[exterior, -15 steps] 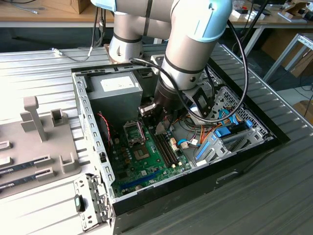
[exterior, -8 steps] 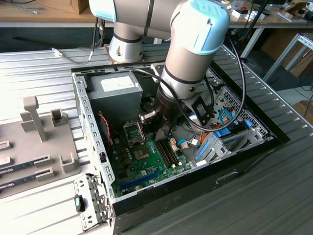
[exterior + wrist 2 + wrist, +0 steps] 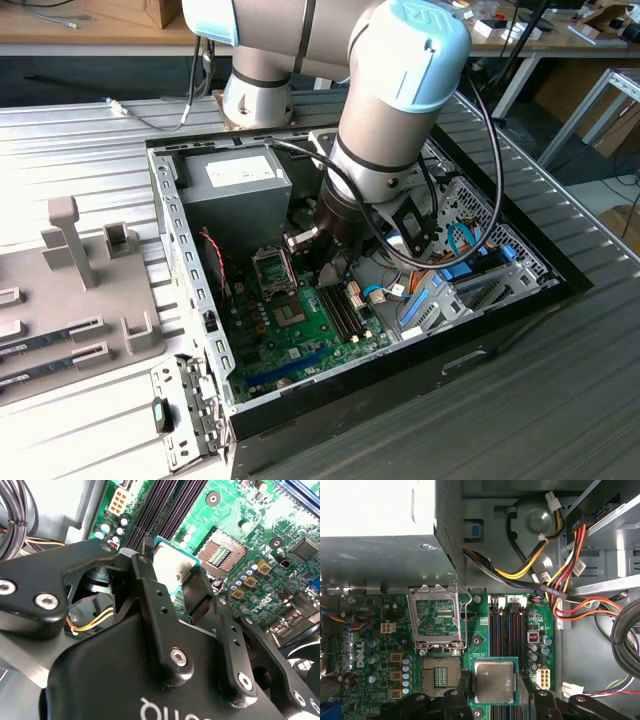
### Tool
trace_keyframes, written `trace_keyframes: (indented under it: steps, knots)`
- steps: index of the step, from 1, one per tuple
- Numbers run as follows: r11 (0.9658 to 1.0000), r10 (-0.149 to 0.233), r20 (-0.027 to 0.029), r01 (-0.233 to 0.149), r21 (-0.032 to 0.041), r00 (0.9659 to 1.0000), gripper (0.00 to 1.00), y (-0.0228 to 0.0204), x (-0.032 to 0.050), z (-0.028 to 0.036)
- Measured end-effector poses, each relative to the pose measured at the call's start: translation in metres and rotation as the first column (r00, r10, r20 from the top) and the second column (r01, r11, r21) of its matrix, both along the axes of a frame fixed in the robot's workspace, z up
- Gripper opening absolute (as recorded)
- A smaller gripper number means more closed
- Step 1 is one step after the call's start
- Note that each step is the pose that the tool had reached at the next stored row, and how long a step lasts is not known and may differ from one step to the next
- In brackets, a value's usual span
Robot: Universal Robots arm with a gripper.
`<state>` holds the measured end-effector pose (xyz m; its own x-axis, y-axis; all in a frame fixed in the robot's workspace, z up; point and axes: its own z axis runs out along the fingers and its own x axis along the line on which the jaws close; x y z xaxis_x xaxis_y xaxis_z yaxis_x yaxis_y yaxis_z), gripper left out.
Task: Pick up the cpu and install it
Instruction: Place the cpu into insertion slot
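Ribbed metal makes up the table. On it lies an open computer case. In the exterior view a grey plastic stand sits on the table at 9 o'clock from the case.

The cpu is in the gripper. Two black fingers press on its two sides, so the gripper is closed on it. In the second wrist view the cpu shows its silver top and thin green rim between the fingers of the gripper. It hangs in the air over the long dark memory slots, just beside the open socket. It is not in the socket. The socket's metal lid is flipped up.

The arm comes in from 12 o'clock in the exterior view and bends down into the case. Its gripper points down near the middle of the case. The socket is at about 7 o'clock from it.

Inside the case lies a green board. A grey power box sits at 11 o'clock. Bundles of coloured wires run beside the board.
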<state>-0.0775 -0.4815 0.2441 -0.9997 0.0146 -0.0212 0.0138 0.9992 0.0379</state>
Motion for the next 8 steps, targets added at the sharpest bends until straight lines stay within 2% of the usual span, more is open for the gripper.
trace_keyframes:
  steps: [7, 8]
  knots:
    - [1.0, 0.0, 0.0001, 0.0, 0.0, 1.0, 0.47, -0.0011, -0.0003, -0.0004]
    - [1.0, 0.0, 0.0, 0.0, -0.0003, 1.0, 0.47, -0.0016, -0.0025, -0.0007]
